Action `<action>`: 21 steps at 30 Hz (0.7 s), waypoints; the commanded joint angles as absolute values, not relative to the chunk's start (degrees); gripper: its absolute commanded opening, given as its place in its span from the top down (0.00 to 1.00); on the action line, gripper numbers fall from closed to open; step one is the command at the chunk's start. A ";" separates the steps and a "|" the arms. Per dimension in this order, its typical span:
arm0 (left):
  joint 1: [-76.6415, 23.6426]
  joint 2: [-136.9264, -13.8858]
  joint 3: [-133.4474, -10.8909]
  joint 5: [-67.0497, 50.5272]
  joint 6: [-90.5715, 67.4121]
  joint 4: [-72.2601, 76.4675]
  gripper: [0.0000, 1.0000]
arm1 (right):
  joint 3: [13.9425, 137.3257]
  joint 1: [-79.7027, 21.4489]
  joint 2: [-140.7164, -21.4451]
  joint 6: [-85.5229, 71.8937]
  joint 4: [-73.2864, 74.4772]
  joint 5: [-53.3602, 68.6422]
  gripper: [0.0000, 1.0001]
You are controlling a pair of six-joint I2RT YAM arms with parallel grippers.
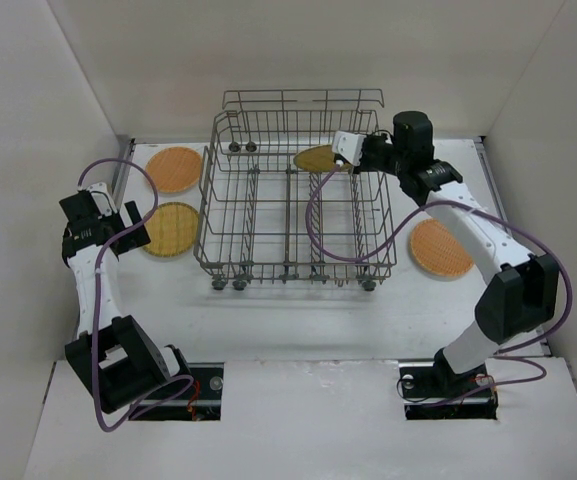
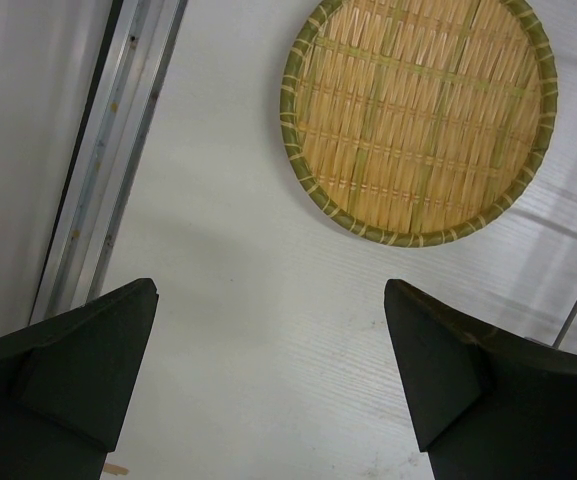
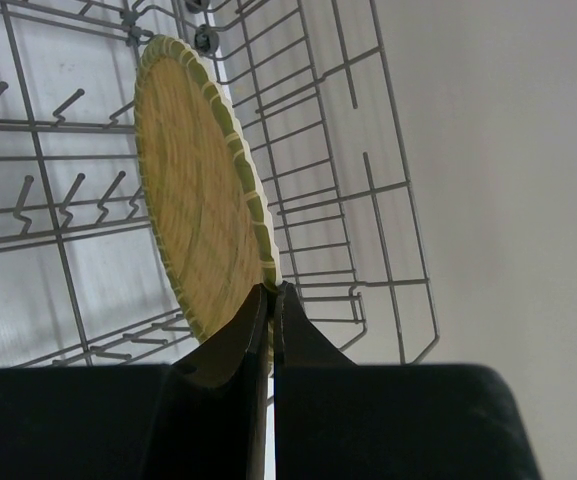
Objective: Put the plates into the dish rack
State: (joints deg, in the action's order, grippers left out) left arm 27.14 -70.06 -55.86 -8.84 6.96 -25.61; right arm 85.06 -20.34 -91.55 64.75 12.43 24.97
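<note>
The right claw is closed on the rim of one plate, its two dark fingers pinching the woven edge between them. In the right wrist view that plate stands on edge, its tan face with a green-bound rim turned towards the wire tines of the dish rack. From the top camera this held plate hangs over the far right part of the rack, near the raised back rail. Whether it touches any wire cannot be told.

The left claw is spread wide and holds nothing. It hovers over the bare worktop at the left side, just beside the yellow-tan plate, which lies flat ahead of the fingertips. A metal rail runs along the worktop's left edge in that view.

The dish rack sits in the middle of the worktop, wheels at its near edge. Left of it lie two plates flat, well outside the basket: the yellow-tan plate nearer and an orange plate just behind it. A second orange plate lies flat right of the rack, under the bend of the right arm.
</note>
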 commanded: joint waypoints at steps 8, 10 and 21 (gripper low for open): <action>27.73 -70.31 -58.01 -9.67 6.77 -25.84 0.00 | 86.66 -20.78 -93.16 66.53 5.98 23.47 1.00; 27.73 -70.84 -58.18 -9.67 6.85 -25.75 0.00 | 87.45 -20.78 -93.69 66.71 5.28 22.59 1.00; 27.47 -73.65 -59.76 -9.67 6.77 -24.87 0.00 | 91.49 -20.70 -95.89 65.92 3.34 19.16 1.00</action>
